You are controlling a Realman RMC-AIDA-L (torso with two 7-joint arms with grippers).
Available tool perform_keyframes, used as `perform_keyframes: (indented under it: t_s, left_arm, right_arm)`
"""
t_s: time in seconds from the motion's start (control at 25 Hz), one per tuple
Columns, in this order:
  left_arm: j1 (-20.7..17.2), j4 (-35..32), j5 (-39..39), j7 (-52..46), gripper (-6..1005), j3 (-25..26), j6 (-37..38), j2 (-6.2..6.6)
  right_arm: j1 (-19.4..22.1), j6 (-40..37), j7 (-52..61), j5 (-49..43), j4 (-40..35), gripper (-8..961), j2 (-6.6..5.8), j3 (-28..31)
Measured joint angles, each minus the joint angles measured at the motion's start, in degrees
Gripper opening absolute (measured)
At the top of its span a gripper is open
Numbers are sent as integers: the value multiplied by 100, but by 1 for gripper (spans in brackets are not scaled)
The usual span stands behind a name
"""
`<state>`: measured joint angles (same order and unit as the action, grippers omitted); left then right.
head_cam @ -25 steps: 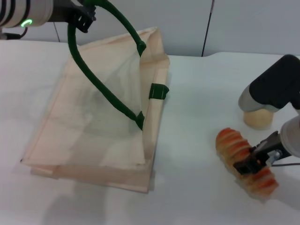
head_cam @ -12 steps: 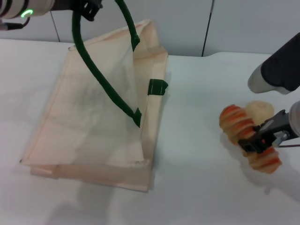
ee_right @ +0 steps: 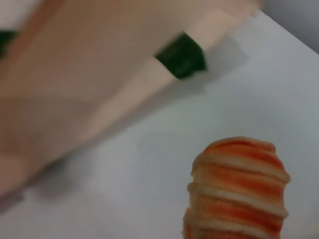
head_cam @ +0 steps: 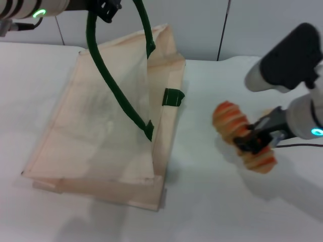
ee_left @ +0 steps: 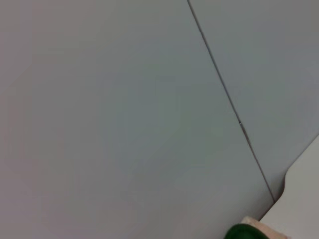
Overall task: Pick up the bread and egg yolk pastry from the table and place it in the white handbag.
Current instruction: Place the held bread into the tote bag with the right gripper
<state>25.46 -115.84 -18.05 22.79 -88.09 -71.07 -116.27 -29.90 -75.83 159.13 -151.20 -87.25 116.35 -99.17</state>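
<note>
Above bare table (head_cam: 202,201), right claw (head_cam: 252,137) pinching bread (head_cam: 243,135), left claw (head_cam: 103,6) pinching handle (head_cam: 108,80), white handbag (head_cam: 101,126) mouth open.

A white table (head_cam: 202,201) — behind it, a grey panelled wall (head_cam: 262,25).

Lab-like test bench — bare white table (head_cam: 202,201), plain grey panelled wall (head_cam: 262,25)

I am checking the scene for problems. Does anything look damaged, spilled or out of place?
Nothing stands out. The left gripper holds the bag open by one handle, and the right gripper carries the intact bread above the table.
</note>
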Motion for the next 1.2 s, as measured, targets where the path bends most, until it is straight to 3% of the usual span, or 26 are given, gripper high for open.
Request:
perform_keyframes:
  t_s: [0.28,1.2]
  left_arm:
    - [64,0,-1,-3,134,-92,-11,-1]
    - [357,14,-14,-101,135,-480,22,-5]
  right_arm:
    - [-491,419,-48,410,630,366,5,-426]
    - [-1659,1991,-449,1004,1632,287,6,-1233]
